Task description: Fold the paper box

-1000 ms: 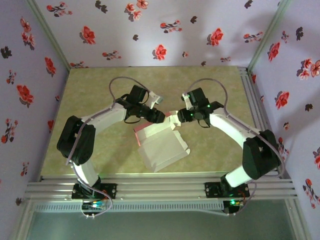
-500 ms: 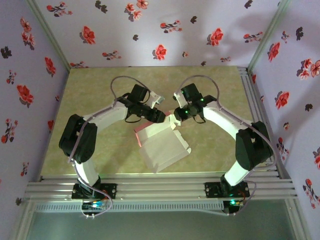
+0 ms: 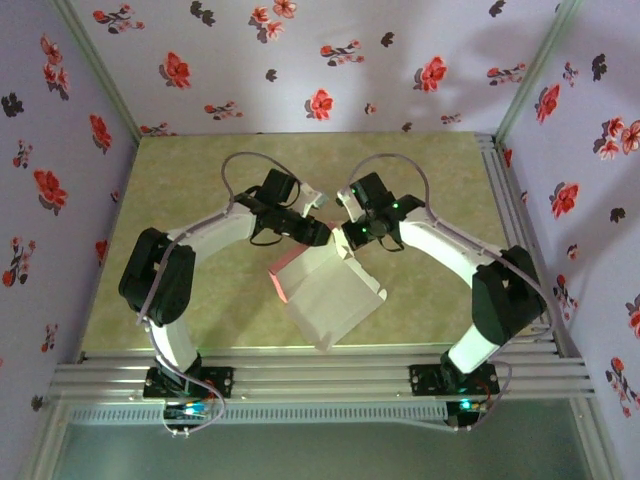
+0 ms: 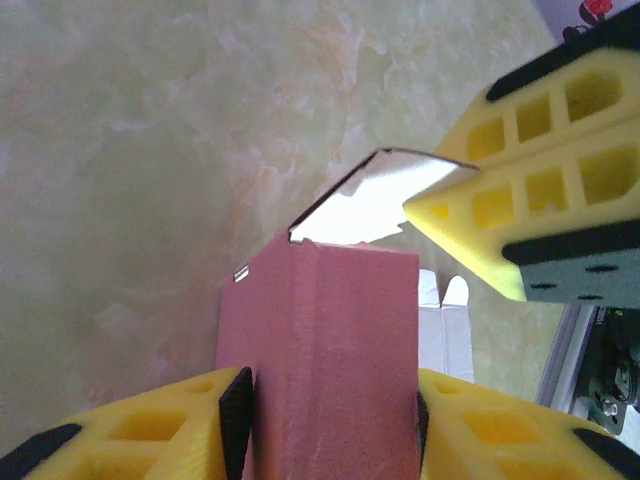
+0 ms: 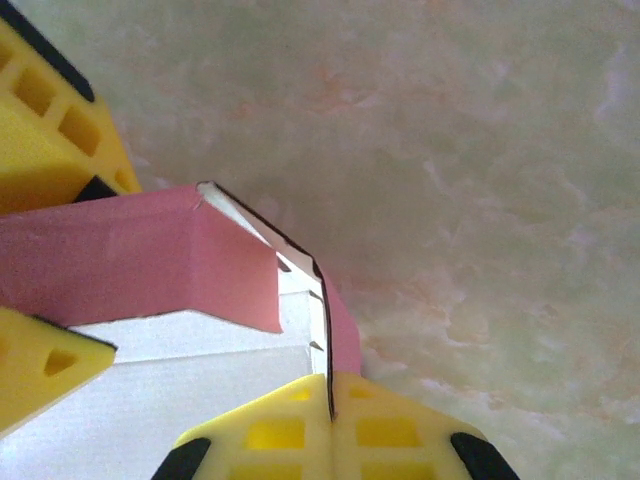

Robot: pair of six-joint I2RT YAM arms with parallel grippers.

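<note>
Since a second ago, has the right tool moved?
Yes: the right tool shifted left, away from the table's right rail, and shut on the box.

The paper box (image 4: 335, 350) (pink face) is cut off below.

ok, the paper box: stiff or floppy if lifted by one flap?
Likely floppy: the paper box is thin card, panels bending at creases beside the right gripper. Probably light, so a push may slide it across the smooth table. The right gripper pinching the card's edge looks the steadier hold.
</note>
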